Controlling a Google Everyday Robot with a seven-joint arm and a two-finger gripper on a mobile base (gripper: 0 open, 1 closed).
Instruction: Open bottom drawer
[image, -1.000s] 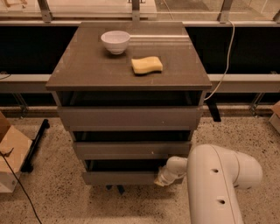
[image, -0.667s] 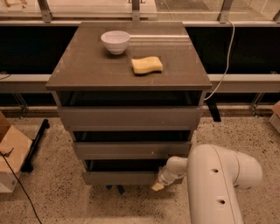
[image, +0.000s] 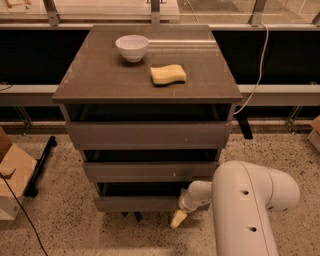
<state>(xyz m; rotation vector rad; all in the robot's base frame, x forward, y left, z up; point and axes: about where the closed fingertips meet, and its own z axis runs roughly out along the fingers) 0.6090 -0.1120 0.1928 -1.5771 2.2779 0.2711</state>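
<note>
Dim warm light, deep shadows (pincer (image: 178, 219) low beside the bottom drawer (image: 137, 203)).

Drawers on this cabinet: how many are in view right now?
3, stacked: the tall top drawer, the middle drawer below it, and the bottom drawer nearest the floor. The gripper is low at the bottom drawer's right-hand end. None seem hidden.

Matt grey-brown laminate look on cabinet top (image: 100, 75), with a faint sheen streak beside glossy white ceramic-looking bowl (image: 132, 48). Yellow sponge (image: 168, 74), porous and matt. Same flat matt finish on bottom drawer (image: 135, 203) front. Smooth semi-gloss white plastic shell on arm (image: 250, 200). Gripper (image: 178, 218) with pale tan rubbery-looking tip, low at bottom drawer's right front corner. Dull speckled terrazzo-type floor (image: 65, 220). Matt brown cardboard box (image: 15, 170) at left.
</note>
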